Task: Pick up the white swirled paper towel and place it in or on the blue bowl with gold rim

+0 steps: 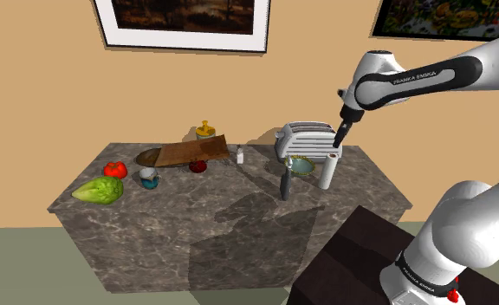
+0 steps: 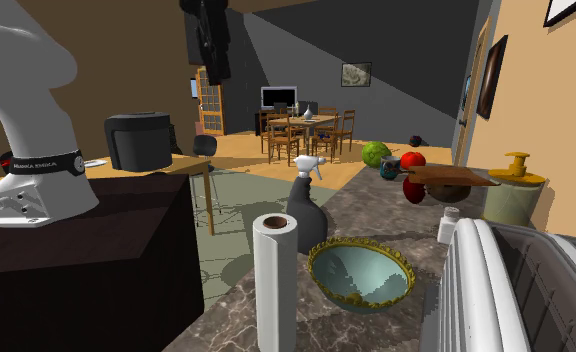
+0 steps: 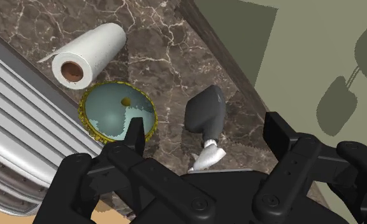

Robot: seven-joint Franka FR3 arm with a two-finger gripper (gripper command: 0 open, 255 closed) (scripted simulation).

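Nearest the stand (image 1: 352,251): arm arches up and over the marbled surface (image 1: 196,230), carrying nothing.
hand (image 3: 206,130): fingers spread wide and empty, hanging above the cluster at this end of the surface. My reading is a pre-grasp hover, with the jaws parted to take the roll's girth.
aim: in the wrist view the line between the fingers falls on the dark spray bottle (image 3: 206,114), not on the roll, so the hand probably needs a sideways shift before it comes down.
paper towel (image 3: 90,54): white roll standing on end with its brown core facing up, close to the surface's edge and untouched. Upright as it is, a grip across its round body seems the natural one.
bowl (image 2: 361,275): blue-green inside with a gold scalloped rim, empty, just beside the roll (a short carry, I judge).
bowl fit: the roll is tall against the shallow bowl, so it may have to stand in it or lie across it.
spray bottle risk: it stands near both bowl and roll and could be clipped by a low swing.
toaster (image 1: 304,139): pale ribbed body behind the bowl, walling that side, so approach from the open edge looks easier.
far end: cutting board (image 1: 191,153) and lettuce (image 1: 99,190), well apart from the work.
progress: pick not yet begun.
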